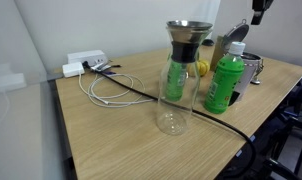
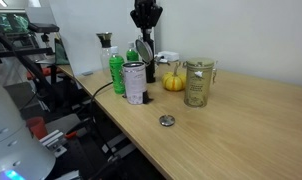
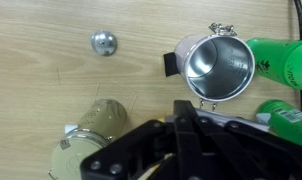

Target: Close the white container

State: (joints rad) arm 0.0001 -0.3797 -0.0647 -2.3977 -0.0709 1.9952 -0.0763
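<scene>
The white container stands open. In the wrist view I look straight down into its grey inside. In an exterior view its round lid is flipped up, behind the green bottle. The container also shows in an exterior view, next to the bottle. My gripper is shut and empty. It hangs above the container, well clear of it, in both exterior views.
A glass carafe with a dark top stands mid-table. A yellow object lies beside it. A small metal knob lies loose on the wood. A flat white box with cables sits at the far end.
</scene>
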